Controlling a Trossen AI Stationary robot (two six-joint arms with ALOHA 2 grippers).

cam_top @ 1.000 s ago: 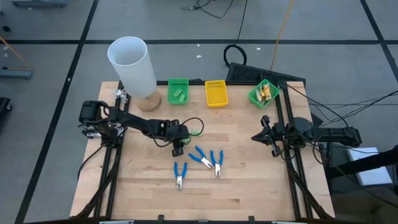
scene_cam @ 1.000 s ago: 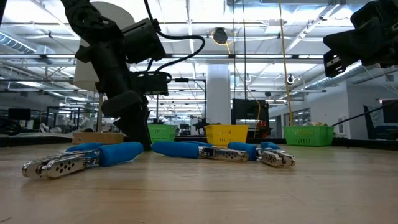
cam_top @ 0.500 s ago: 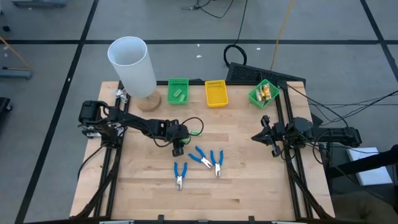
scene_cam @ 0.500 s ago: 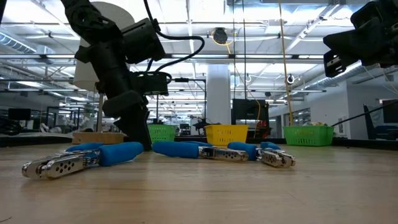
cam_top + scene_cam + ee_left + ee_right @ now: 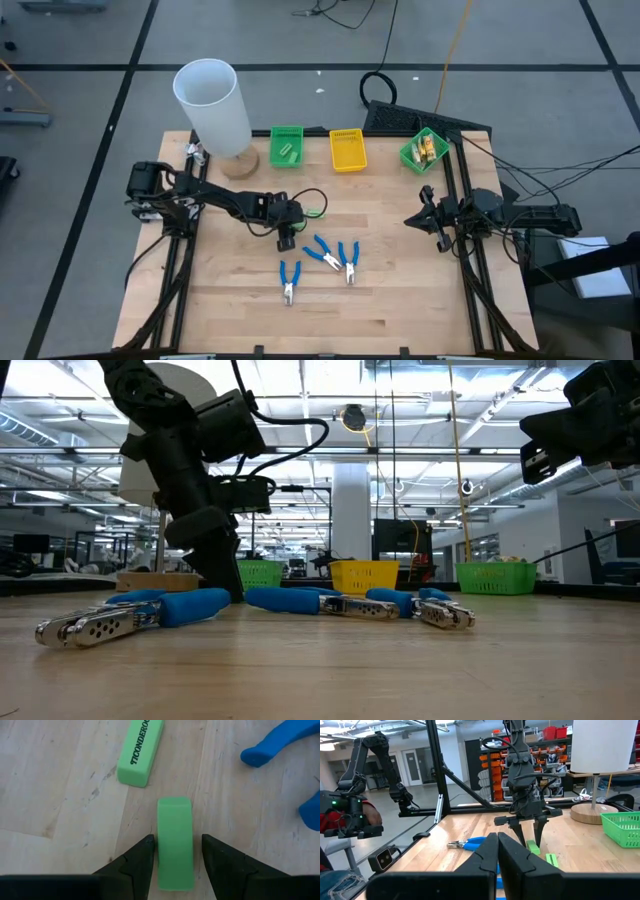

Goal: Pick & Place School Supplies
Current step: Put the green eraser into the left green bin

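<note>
With a green eraser (image 5: 175,842) between its two open fingers (image 5: 134,865), the left gripper (image 5: 285,238) is down at the middle of the table (image 5: 400,300), and the eraser is standing on its edge on the wood, not yet pinched or lifted as far as I can tell. A second green eraser (image 5: 140,751) lies flat just beside it, untouched. Near them sit three blue-handled pliers (image 5: 327,256), loose on the table and close together, one (image 5: 289,282) a little apart toward the front edge.

Over at the far edge, the sorting is clearly under way: the green bin (image 5: 286,146) next to the tall white cylinder (image 5: 212,105) already has a pale green piece in it, the yellow bin (image 5: 347,150) looks empty, and the tilted green bin (image 5: 423,150) at the right carries a small mixed pile. So I'd judge the job well past halfway: two erasers and three pliers left to move.

The right gripper (image 5: 496,851) waits at the table's right side, fingers pressed together, holding nothing.
</note>
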